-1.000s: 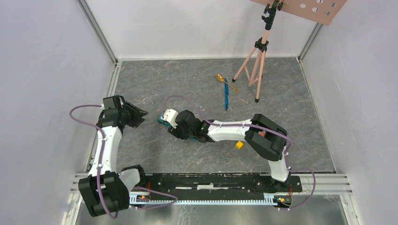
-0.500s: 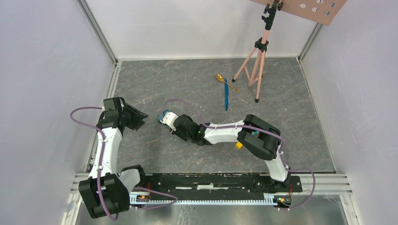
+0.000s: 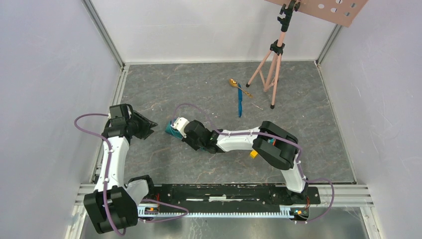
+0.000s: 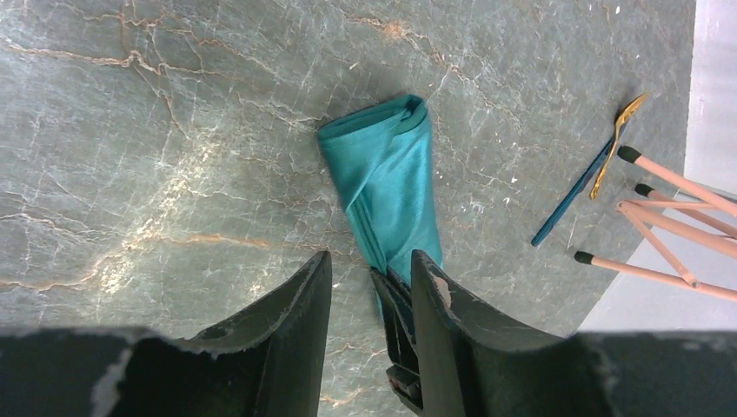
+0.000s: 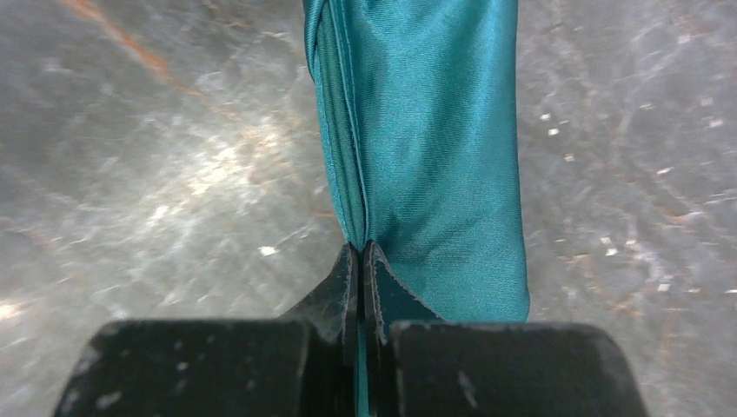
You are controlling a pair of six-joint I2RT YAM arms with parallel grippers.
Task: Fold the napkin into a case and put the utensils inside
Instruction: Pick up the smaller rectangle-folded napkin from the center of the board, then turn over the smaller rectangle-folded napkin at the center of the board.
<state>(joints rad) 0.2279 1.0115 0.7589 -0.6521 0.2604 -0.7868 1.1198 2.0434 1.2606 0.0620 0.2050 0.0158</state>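
Observation:
The napkin (image 4: 382, 178) lies on the table as a narrow, long teal-green case (image 5: 434, 130); in the top view only its left end (image 3: 169, 130) shows beyond the right wrist. My right gripper (image 5: 361, 250) is shut on the folded layers at the bundle's near long edge, and appears mid-table in the top view (image 3: 176, 133). My left gripper (image 4: 369, 261) is open, just left of the cloth (image 3: 151, 124), holding nothing. The utensils lie together farther back: a gold spoon (image 3: 233, 82) and a blue knife (image 3: 240, 102), also seen as the spoon (image 4: 619, 130) and knife (image 4: 569, 200).
A pink tripod (image 3: 271, 69) stands at the back right beside the utensils, its legs (image 4: 669, 178) near them. A small yellow cube (image 3: 254, 154) sits under the right arm's elbow. White walls enclose the grey marbled table (image 3: 199, 84).
My right gripper has closed from open onto the napkin's edge and moved slightly down. The left arm has barely moved and its jaws stay open.

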